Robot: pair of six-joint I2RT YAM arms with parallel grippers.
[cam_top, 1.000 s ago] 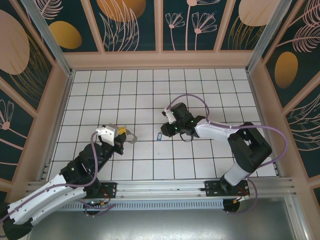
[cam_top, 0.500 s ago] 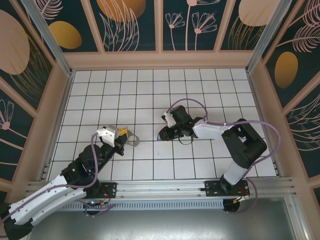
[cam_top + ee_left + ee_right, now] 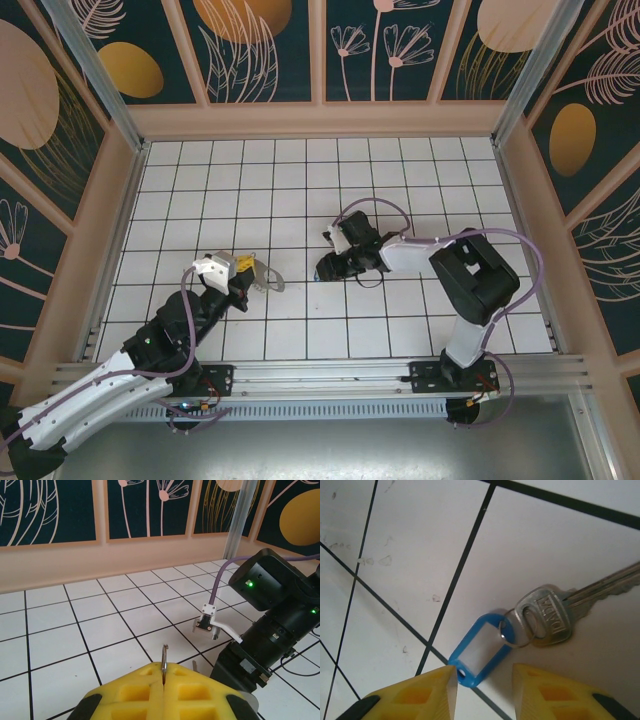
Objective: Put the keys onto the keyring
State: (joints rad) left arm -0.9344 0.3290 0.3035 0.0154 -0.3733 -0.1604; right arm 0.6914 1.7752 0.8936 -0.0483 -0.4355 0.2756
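A silver key (image 3: 545,615) lies flat on the white tile floor, joined by a small wire ring (image 3: 512,632) to a blue plastic tag (image 3: 480,650). My right gripper (image 3: 485,676) is open just above the floor. Its yellow fingertips stand either side of the tag's near end, the left one touching the tag's corner. From above, the right gripper (image 3: 328,268) points left, low over the floor. My left gripper (image 3: 165,680) is shut on the keyring (image 3: 164,659), a thin metal loop seen edge-on, sticking up from between the pads. From above, the keyring (image 3: 272,282) juts right from the left gripper (image 3: 245,268).
The right arm's black wrist (image 3: 272,605) and purple cable (image 3: 220,577) fill the right side of the left wrist view, close to the keyring. Wooden walls (image 3: 320,120) ring the tiled floor (image 3: 250,190). About two tiles separate the two grippers.
The right gripper has dropped left over the key and its jaws have spread wider. The left gripper has stayed in place, shut on the keyring.
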